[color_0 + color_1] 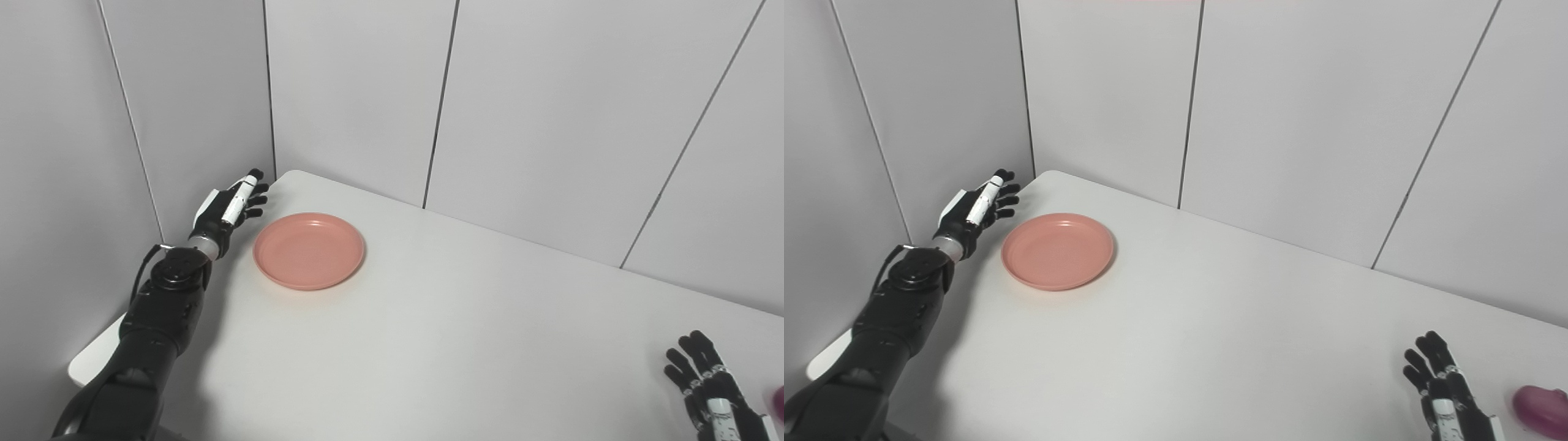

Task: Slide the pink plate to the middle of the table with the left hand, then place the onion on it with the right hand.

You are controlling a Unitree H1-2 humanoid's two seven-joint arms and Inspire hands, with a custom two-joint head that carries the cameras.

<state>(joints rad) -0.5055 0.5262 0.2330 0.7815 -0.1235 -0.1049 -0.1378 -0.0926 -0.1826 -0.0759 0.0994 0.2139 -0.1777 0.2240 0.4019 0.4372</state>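
The pink plate [309, 250] lies empty on the white table [465, 331] near its far left corner. My left hand [229, 206] hovers just left of the plate, fingers spread and open, a small gap from the rim. The purple onion [1541, 410] rests at the lower right edge of the table, only its left sliver [778, 401] showing in the left eye view. My right hand [1442, 386] is open, fingers pointing up, just left of the onion and not touching it.
Grey wall panels [520, 110] enclose the table on the left and the back, close behind my left hand. The table's left edge [92, 355] runs beside my left forearm.
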